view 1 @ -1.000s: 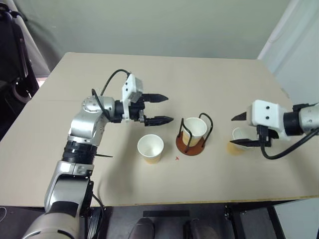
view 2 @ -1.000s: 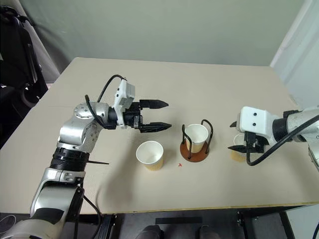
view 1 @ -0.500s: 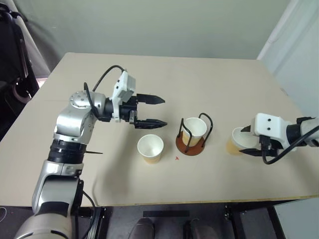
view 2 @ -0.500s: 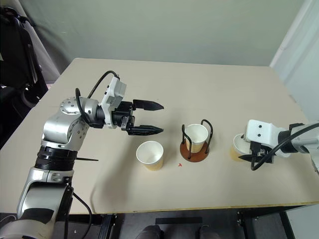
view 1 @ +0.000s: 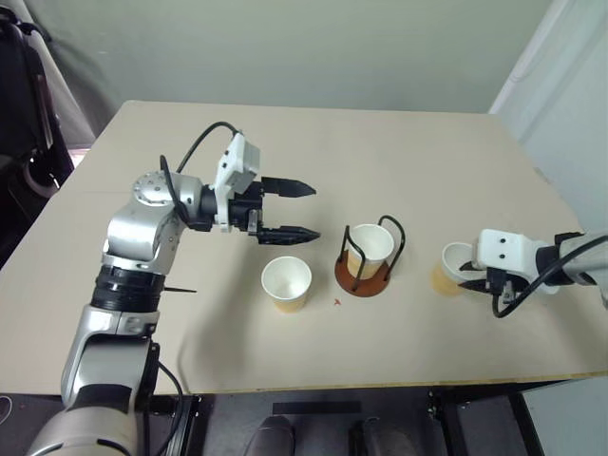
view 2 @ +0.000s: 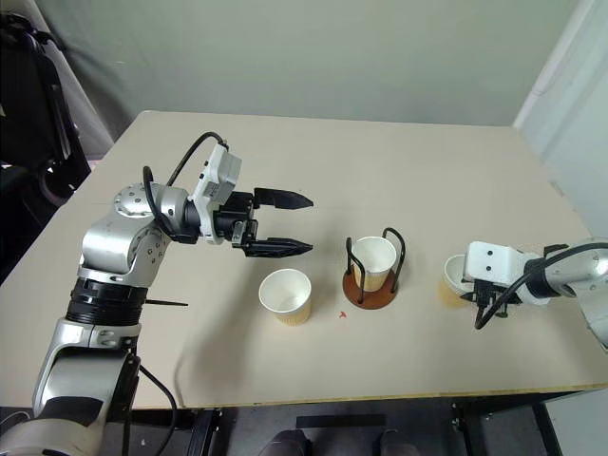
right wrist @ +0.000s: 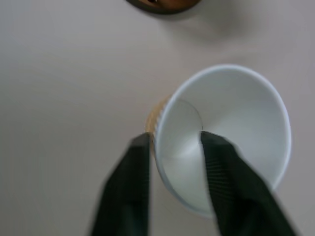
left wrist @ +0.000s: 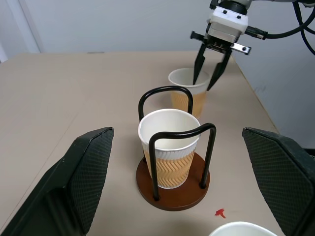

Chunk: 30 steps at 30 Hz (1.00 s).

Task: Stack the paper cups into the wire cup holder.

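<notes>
Left wrist view, unmarked ribbed paper cup (left wrist: 170, 157) in wire cup holder (left wrist: 173, 189), right gripper (left wrist: 208, 78) fingers closing on another cup's (left wrist: 188, 87) wall, left gripper (view 1: 292, 210) fingers wide.

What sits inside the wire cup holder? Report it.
One paper cup stands upright inside the wire cup holder, between its black loops, open end up. Its white inside looks empty. The base disc beneath the cup is only partly covered.
</notes>
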{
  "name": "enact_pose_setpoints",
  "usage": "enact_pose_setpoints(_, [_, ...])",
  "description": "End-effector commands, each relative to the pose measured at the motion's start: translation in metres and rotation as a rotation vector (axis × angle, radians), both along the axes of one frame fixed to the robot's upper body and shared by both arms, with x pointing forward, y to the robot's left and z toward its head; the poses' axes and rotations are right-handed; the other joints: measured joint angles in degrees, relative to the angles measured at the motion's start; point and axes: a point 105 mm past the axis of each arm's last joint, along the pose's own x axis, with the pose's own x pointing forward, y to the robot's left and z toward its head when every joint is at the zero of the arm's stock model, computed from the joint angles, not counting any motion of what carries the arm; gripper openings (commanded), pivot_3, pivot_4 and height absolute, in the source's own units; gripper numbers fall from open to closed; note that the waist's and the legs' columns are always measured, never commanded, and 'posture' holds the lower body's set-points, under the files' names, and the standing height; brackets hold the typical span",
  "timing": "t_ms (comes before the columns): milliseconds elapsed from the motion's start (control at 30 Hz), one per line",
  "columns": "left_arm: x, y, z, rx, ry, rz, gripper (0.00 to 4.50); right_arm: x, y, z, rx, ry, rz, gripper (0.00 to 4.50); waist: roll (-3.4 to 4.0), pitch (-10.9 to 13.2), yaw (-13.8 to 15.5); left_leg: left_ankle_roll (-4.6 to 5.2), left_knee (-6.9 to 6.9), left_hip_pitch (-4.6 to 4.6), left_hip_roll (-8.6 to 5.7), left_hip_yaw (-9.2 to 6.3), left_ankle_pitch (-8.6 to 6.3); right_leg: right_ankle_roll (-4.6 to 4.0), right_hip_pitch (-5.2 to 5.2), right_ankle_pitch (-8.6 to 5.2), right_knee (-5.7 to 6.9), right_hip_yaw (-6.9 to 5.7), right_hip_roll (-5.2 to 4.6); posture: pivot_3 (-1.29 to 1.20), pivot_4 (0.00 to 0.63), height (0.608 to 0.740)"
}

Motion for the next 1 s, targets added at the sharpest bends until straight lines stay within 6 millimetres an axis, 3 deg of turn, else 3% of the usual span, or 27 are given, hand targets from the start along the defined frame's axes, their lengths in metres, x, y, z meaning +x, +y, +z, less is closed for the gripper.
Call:
enact_pose_setpoints(33, [-0.004,-0.001,0.013,-0.003,-0.065,-0.011,4.50,0.002,0.003,0.010,-0.005,-0.032,0.022,0.07,0.00,0.00,0.00,0.00,0.00,0.00,0.00,0.00,0.00,0.00,0.00,0.00,0.00,0.00,0.00,0.00,0.150,0.740])
enact_pose_setpoints(267, [-0.005,0.002,0.011,0.007,-0.064,-0.017,4.50,-0.003,0.006,0.016,0.011,-0.017,0.038,0.07,0.00,0.00,-0.02,0.00,0.00,0.00,0.00,0.01,0.00,0.00,0.00,0.00,0.00,0.00,0.00,0.00,0.150,0.740])
enact_pose_setpoints(433, [-0.009,0.010,0.009,0.036,-0.044,-0.032,4.50,-0.003,0.010,0.035,0.044,-0.048,0.038,0.07,0.00,0.00,-0.12,0.00,-0.01,0.00,0.00,0.01,0.00,0.00,-0.01,0.00,0.00,0.01,0.01,0.00,0.150,0.740])
enact_pose_setpoints(733, [-0.017,0.022,0.001,0.112,0.001,-0.064,4.50,-0.002,0.031,0.106,0.122,-0.230,0.098,0.07,0.00,0.00,-0.17,0.00,-0.06,0.00,0.00,-0.01,0.00,0.00,-0.04,0.00,-0.03,0.00,0.02,0.00,0.150,0.740])
enact_pose_setpoints(867, [-0.017,0.022,0.000,0.114,0.001,-0.065,4.50,-0.005,0.045,0.128,0.149,-0.287,0.146,0.07,0.01,0.00,-0.20,0.00,-0.09,-0.01,0.01,-0.04,0.00,-0.01,-0.06,0.00,-0.05,0.02,0.01,0.00,0.150,0.740])
enact_pose_setpoints(1000, [-0.016,0.020,-0.001,0.116,-0.001,-0.067,4.50,-0.018,0.076,0.156,0.216,-0.342,0.266,0.07,0.03,0.01,-0.44,0.00,-0.10,-0.01,0.00,-0.02,0.00,-0.01,-0.11,-0.01,-0.04,0.02,0.01,0.00,0.150,0.740])
